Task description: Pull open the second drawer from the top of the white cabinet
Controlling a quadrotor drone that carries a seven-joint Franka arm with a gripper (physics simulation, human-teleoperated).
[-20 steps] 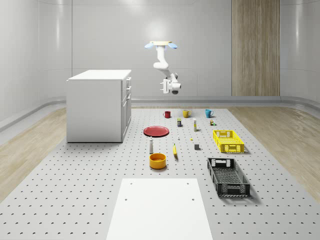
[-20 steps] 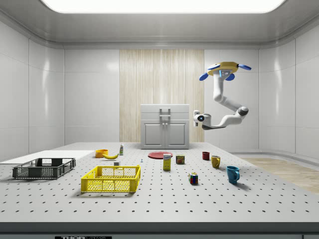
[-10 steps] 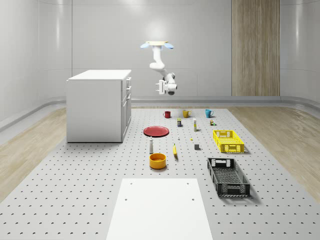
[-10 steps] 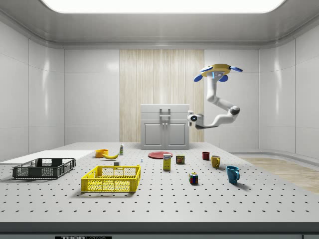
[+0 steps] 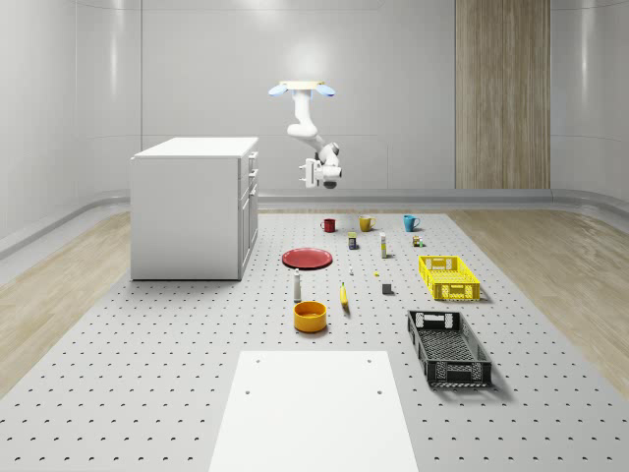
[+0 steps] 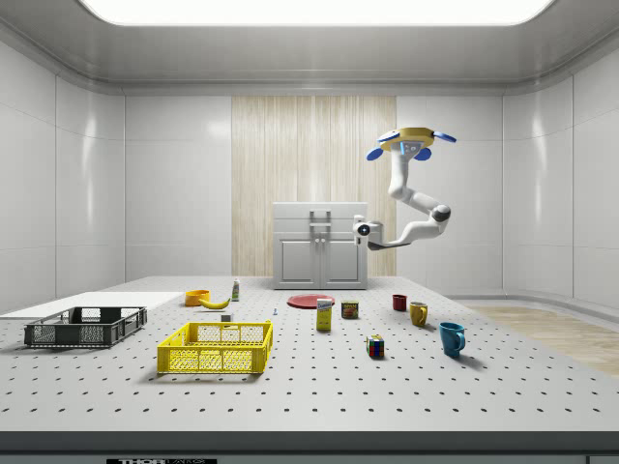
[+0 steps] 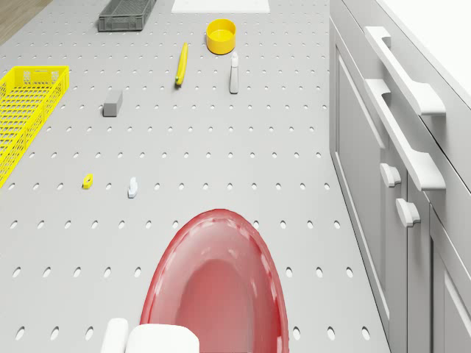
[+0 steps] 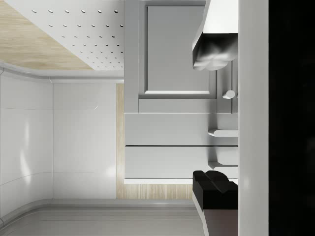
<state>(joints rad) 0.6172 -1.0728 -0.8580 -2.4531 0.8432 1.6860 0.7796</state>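
Note:
The white cabinet (image 5: 192, 206) stands on the pegboard floor with its front toward the whole-scene view's right. It also shows as the cabinet (image 6: 320, 246) in the side view. The second drawer's bar handle (image 7: 403, 134) lies just under the top drawer's handle (image 7: 405, 70). In the wrist view the second drawer (image 8: 172, 129) faces the camera, its handle (image 8: 224, 132) between my spread fingers. The drone (image 5: 303, 88) hovers in front of the cabinet, above and beyond the red plate (image 5: 308, 258). My gripper (image 5: 314, 175) is open at drawer height, apart from the cabinet front; gripper (image 6: 360, 229), gripper (image 8: 215, 120).
On the floor lie an orange bowl (image 5: 310, 316), a banana (image 5: 344, 295), a small bottle (image 5: 297, 285), a yellow basket (image 5: 449, 276), a black basket (image 5: 448, 347) and three mugs (image 5: 366, 223). A white board (image 5: 313, 408) lies at the front. Door knobs (image 7: 390, 174) sit below the drawers.
The drone and arm have moved toward the cabinet, leftward in both the whole-scene and side views. The gripper now hangs closer to the cabinet front.

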